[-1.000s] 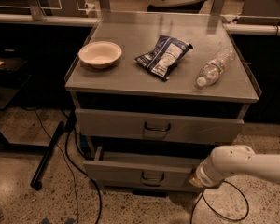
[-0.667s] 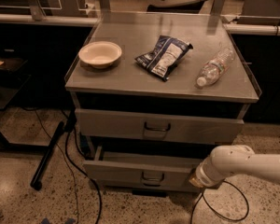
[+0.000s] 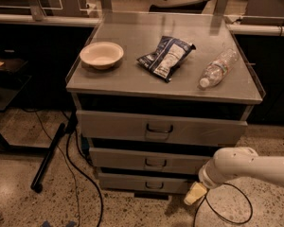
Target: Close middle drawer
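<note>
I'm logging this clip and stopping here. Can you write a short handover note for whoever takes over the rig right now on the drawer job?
Gripper: low at the cabinet's front right, by the right end of the lowest drawer, near the floor; not on any handle.
Middle drawer: front sits further back than the top drawer front, with a dark strip above it.
Done: drawer looks mostly in; fully shut cannot be told.
Left: check it is flush; if not, push the front in.
</note>
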Available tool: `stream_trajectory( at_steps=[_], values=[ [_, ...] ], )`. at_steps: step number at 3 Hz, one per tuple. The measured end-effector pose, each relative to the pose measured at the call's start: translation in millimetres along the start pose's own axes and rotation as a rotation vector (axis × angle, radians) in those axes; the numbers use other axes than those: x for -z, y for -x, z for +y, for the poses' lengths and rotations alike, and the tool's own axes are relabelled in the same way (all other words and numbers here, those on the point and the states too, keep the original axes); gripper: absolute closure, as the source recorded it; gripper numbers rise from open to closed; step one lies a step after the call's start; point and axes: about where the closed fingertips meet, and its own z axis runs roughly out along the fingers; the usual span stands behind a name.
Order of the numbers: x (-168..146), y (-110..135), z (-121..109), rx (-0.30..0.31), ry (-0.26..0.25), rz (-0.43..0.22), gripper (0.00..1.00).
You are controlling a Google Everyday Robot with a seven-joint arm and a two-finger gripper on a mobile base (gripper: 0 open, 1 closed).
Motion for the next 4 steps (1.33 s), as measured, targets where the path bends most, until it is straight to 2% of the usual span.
stream_trajectory(
  at_steps=[1,2,4],
  values=[
    [0.0,0.0,0.0,0.000,0.000,0.000,0.00],
    [0.0,0.0,0.0,0.000,0.000,0.000,0.18],
    [-0.8,3.0,-8.2,-0.015,-0.020,-0.005,0.64]
  ],
)
